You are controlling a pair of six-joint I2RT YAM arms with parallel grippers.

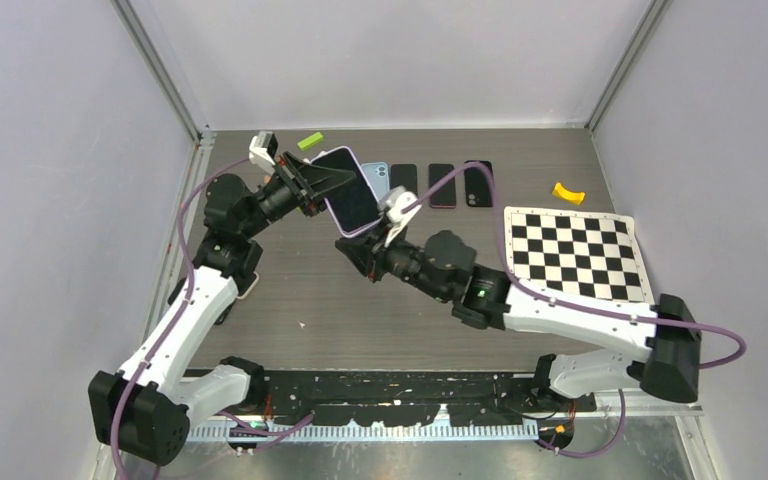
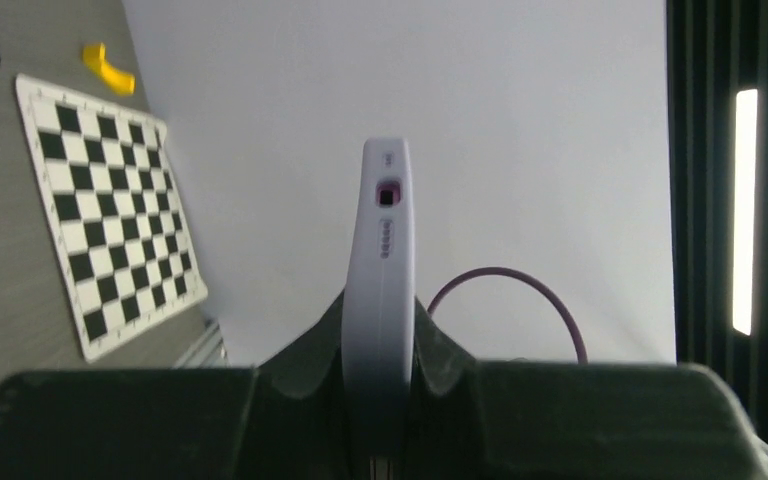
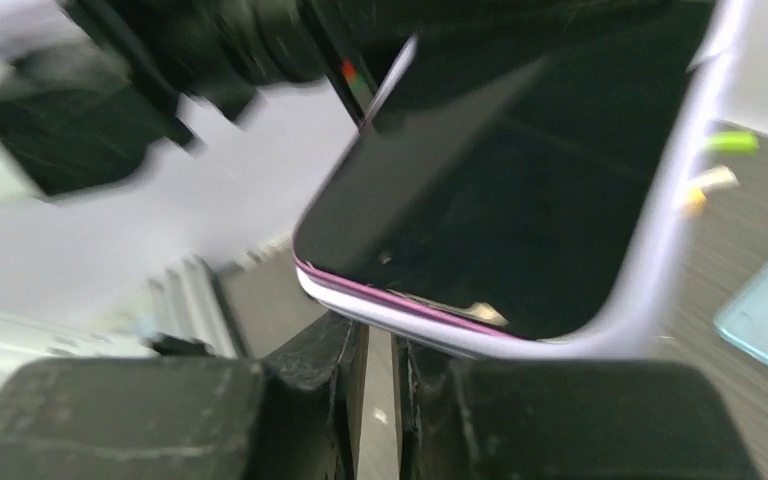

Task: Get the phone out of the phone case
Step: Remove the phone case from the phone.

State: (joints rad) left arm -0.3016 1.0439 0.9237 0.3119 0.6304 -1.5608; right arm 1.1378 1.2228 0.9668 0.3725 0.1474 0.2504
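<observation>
A phone with a dark screen (image 1: 350,192) sits in a lilac case and is held in the air over the back of the table. My left gripper (image 1: 312,186) is shut on it. In the left wrist view the case edge (image 2: 385,260) stands upright between the fingers of the left gripper (image 2: 381,345), with a pink port opening near its top. My right gripper (image 1: 357,244) is just below the phone's lower corner. In the right wrist view the phone (image 3: 520,190) and its lilac rim (image 3: 660,250) lie right above the right gripper (image 3: 380,345). Its jaws are almost together with nothing between them.
A light blue phone (image 1: 378,181) and three dark phones (image 1: 442,185) lie in a row at the back. A green piece (image 1: 309,141) and a yellow piece (image 1: 567,193) lie near the back edge. A checkerboard sheet (image 1: 575,253) lies at the right.
</observation>
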